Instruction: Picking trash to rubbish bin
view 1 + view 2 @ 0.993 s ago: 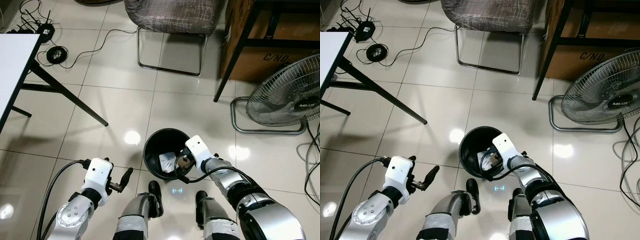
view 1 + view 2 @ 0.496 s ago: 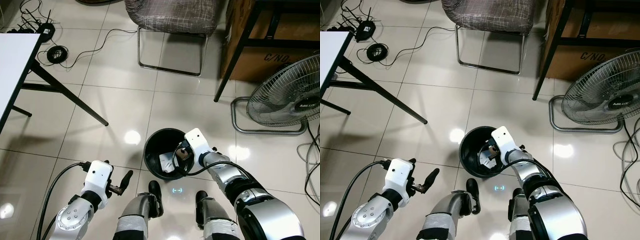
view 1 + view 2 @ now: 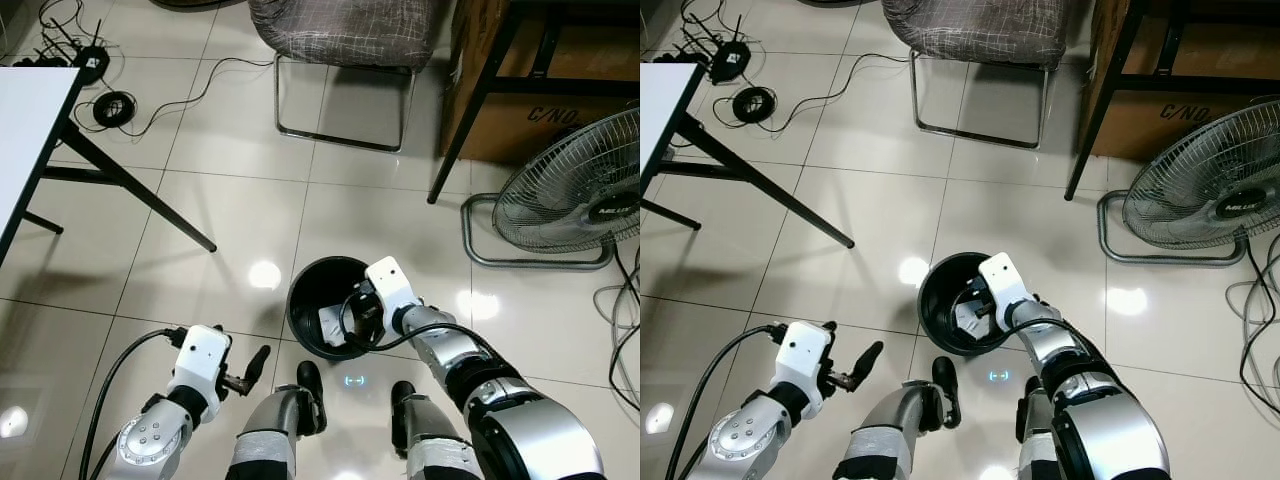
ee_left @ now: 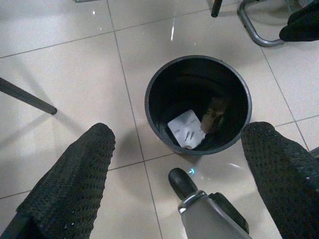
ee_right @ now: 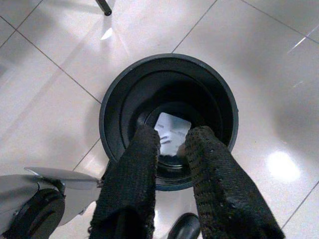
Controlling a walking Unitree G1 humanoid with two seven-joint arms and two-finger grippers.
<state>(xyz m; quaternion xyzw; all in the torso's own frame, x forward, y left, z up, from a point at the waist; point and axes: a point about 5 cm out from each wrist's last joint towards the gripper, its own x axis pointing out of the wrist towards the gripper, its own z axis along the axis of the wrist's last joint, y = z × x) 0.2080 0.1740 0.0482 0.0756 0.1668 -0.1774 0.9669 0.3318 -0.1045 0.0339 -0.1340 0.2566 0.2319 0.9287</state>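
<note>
The black round rubbish bin (image 3: 300,290) stands on the tiled floor just ahead of my feet. Inside it lie a white packet (image 4: 187,128) and a brown scrap (image 4: 214,112) side by side. My right gripper (image 3: 361,310) hangs over the bin's right rim, pointing down into it. Its fingers (image 5: 149,149) are slightly apart with nothing between them, and the white packet (image 5: 172,130) shows through the gap. My left gripper (image 3: 255,365) is held low to the left of the bin, open and empty, its fingers (image 4: 75,179) spread wide.
A chair (image 3: 345,30) stands ahead. A floor fan (image 3: 575,190) is at the right, with a cardboard box (image 3: 540,110) under a black frame behind it. A white table (image 3: 30,120) with slanted legs is at the left, cables (image 3: 110,105) beyond it.
The right gripper has moved a little further over the bin and let go of the brown scrap, which now lies inside. The left arm has sunk slightly.
</note>
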